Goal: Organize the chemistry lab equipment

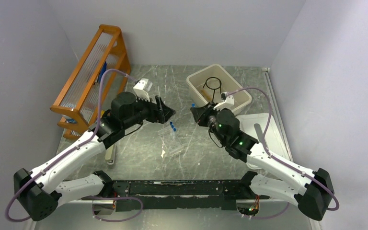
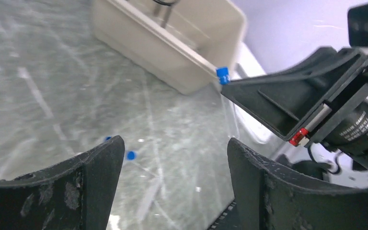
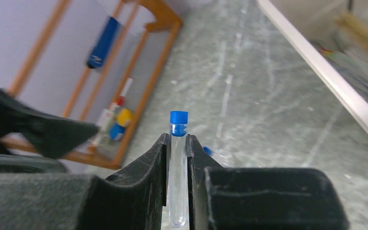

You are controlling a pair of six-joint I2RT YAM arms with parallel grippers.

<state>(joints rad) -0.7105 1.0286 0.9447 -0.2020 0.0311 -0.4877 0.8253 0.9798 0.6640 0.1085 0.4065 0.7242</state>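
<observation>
Chemistry lab equipment is spread over the desk (image 1: 172,86) and partly sorted into a beige bin (image 1: 239,98) at 1 o'clock from the desk's centre, where a black wire ring (image 1: 212,83) is seen standing. 1 blue-capped tube (image 3: 178,182) is clamped between the fingers of the right gripper (image 3: 178,143), cap outward beyond the tips, and is held above the desk just beside the bin's near corner. The left gripper (image 2: 175,143) is spread wide with nothing between its fingers and is pointed toward the right gripper from 9 o'clock. More blue-capped tubes (image 1: 172,127) are left lying near the desk's centre, with clear thin tubes (image 1: 175,149) just below them at 6 o'clock. An orange rack (image 1: 84,76) is placed at 10 o'clock. The step in hand is judged to be the handover of 1 picked tube to the waiting left gripper. For the bin, the tube would have to be lifted clear of the rim, swung toward 1 o'clock, lowered inside away from the wire ring, and only then released; care is called for because the tube is thin, smooth and held along a narrow strip.
</observation>
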